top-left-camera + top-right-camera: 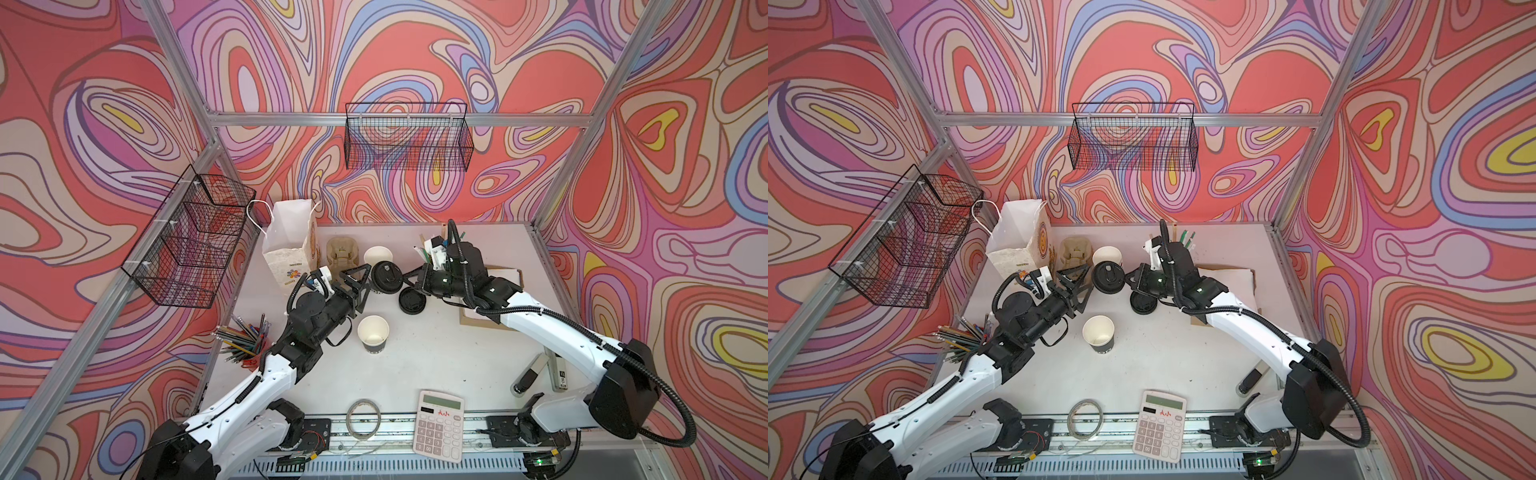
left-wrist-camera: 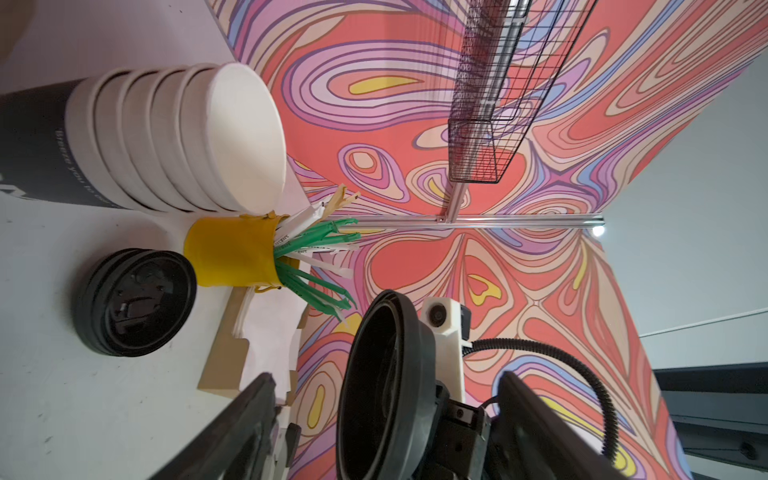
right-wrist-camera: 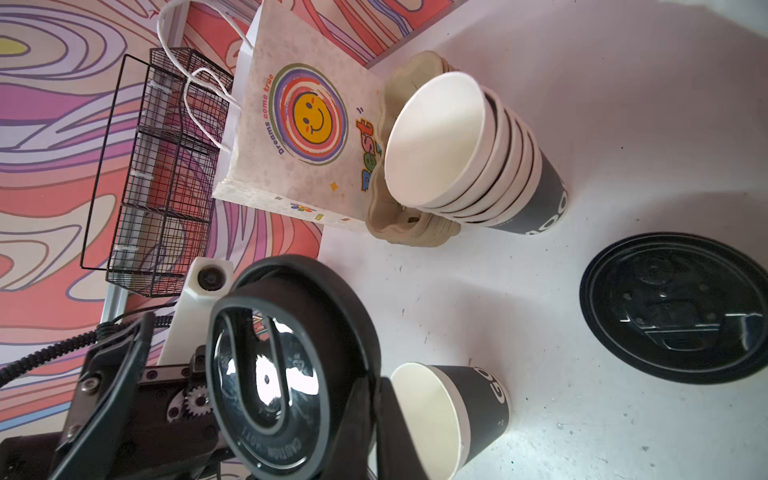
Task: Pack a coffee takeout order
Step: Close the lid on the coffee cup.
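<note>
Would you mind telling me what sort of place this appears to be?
Probably a robot test cell staged as a coffee takeout counter: an aluminium frame, a stack of paper cups, a yellow pot of straws and a printed paper bag.

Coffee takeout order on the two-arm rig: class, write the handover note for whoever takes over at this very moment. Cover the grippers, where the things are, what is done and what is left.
Left gripper: open, right beside the lid, gripping nothing.
Right gripper: shut on the rim of the black lid, held on edge above the table.
Things: the black paper cup stands lidless mid-table. The pulp carrier and paper bag stand at the back. The lid stack lies by the right gripper.
Done: one lid is in hand.
Left: lid onto cup, cup into carrier, carrier into bag.
</note>
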`<state>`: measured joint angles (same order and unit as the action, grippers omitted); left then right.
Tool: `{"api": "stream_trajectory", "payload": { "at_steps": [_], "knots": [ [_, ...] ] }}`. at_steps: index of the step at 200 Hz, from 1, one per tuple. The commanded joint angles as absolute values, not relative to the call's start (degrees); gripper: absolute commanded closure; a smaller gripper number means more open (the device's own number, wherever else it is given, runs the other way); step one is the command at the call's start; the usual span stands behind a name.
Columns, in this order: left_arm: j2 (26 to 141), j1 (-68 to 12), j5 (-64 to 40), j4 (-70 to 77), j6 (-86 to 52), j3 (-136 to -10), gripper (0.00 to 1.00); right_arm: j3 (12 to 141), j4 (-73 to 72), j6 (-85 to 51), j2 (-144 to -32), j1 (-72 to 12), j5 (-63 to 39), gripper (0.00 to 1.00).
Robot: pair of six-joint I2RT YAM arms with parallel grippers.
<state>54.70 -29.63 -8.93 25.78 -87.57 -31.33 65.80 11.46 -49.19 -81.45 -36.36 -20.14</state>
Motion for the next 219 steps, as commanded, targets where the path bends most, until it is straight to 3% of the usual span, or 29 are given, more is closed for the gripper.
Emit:
{"api": "stream_trajectory", "payload": {
  "at_steps": [1, 63, 149, 219],
  "knots": [
    [53.06, -29.72, -8.51, 13.09, -80.21, -36.66, 0.00, 67.58, 14.07, -47.95, -82.07, -36.74, -17.66, 1.00],
    [52.26, -29.74, -7.05, -6.86, -66.91, -45.39, 0.00, 71.06, 24.61, -43.98, -82.75, -38.76, -10.02, 1.00],
    [51.65, -29.56, -2.41, -32.57, -50.91, -55.48, 0.00, 76.90, 38.41, -43.81, -86.64, -49.42, 3.43, 1.00],
    [47.32, -29.54, -6.40, -38.49, -52.00, -47.25, 0.00, 76.60, 39.08, -45.70, -91.30, -55.23, 4.34, 1.00]
  ]
}}
